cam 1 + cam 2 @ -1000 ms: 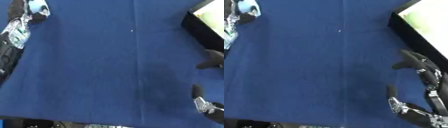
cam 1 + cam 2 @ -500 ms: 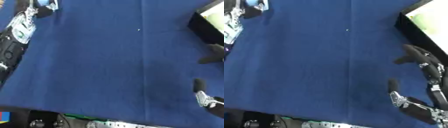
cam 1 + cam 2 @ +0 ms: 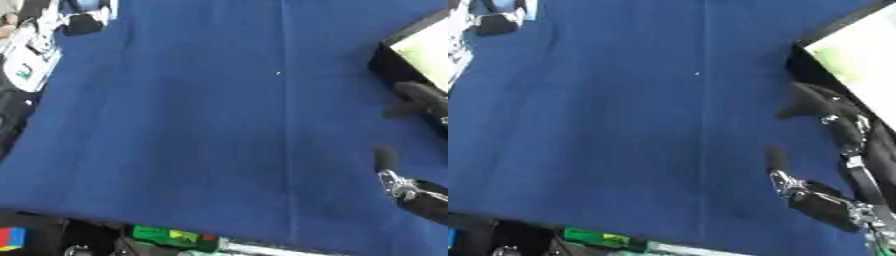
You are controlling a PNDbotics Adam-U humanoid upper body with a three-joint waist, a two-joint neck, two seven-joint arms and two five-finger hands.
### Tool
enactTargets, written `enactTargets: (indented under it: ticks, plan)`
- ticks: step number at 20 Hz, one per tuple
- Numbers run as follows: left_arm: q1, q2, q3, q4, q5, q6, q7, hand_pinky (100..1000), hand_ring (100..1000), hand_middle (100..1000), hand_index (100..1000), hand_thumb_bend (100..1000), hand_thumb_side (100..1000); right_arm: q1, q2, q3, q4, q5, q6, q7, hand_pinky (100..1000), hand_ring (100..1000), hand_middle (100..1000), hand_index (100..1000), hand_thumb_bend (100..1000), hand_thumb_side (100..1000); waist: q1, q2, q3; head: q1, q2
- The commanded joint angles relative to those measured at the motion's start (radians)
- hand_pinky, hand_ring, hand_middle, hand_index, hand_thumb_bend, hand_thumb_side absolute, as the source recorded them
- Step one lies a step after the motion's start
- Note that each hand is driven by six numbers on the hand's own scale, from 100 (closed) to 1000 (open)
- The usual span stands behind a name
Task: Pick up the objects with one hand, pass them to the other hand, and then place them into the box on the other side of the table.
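At right, the right robot hand (image 3: pixel 833 150) is held above the blue desk (image 3: pixel 219 130), fingers spread wide, empty, beside the box (image 3: pixel 855 65). Left robot hand (image 3: pixel 26 60): state cannot be told.

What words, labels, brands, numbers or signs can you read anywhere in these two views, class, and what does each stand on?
None can be read.
Green object below the blue table: yellow and red marks, too blurred to read.
White part of the left arm: a small dark mark, too blurred to read.
Box: pale inside, no text visible.
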Motion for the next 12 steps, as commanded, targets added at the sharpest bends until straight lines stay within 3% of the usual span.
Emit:
enactTargets:
  ticks: [1, 12]
  plan:
    - [0.016, 0.032, -0.012, -0.128, 0.044, -0.012, -0.047, 669, 366, 356, 477, 100, 272, -0.006, -0.033, 0.002, -0.021, -0.010, -0.005, 0.009, 872, 867, 653, 964, 100, 114, -0.005, -0.034, 0.009, -0.036, 0.002]
    - [0.113, -0.022, -0.130, -0.454, 0.198, -0.038, -0.249, 682, 359, 350, 471, 100, 275, -0.027, -0.116, 0.037, -0.021, -0.023, -0.072, 0.028, 868, 874, 761, 995, 100, 100, -0.023, -0.118, 0.055, -0.136, 0.002]
